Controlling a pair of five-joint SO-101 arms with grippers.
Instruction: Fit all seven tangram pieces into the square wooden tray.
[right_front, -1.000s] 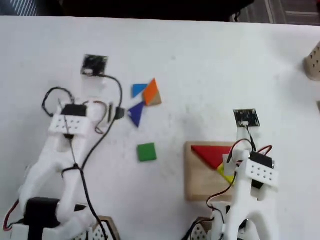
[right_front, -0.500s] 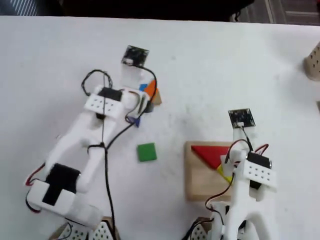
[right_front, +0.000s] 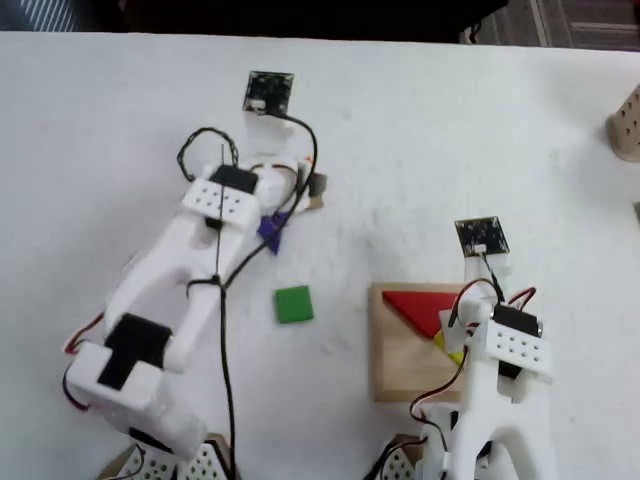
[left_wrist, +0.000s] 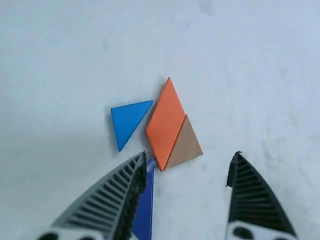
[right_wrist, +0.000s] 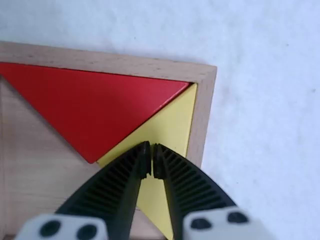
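the left gripper (left_wrist: 189, 156) hangs spread over the orange parallelogram (left_wrist: 166, 122) and the tan triangle (left_wrist: 184, 147), which touch each other. both lie on the desk (right_front: 450, 130), well apart from the wooden tray (right_front: 400, 362). the pieces look thin, stiff, light and slick; i'd pinch the orange one across its long edges. the right gripper (right_wrist: 151, 150) is pressed together over the tray's yellow triangle (right_wrist: 172, 125). i can read no print.

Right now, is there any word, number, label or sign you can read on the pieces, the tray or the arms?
None readable. The wooden tray, red triangle, yellow triangle, orange parallelogram, light blue triangle, tan triangle and green square are all plain.
Any print on the two small circuit boards is too small to read.
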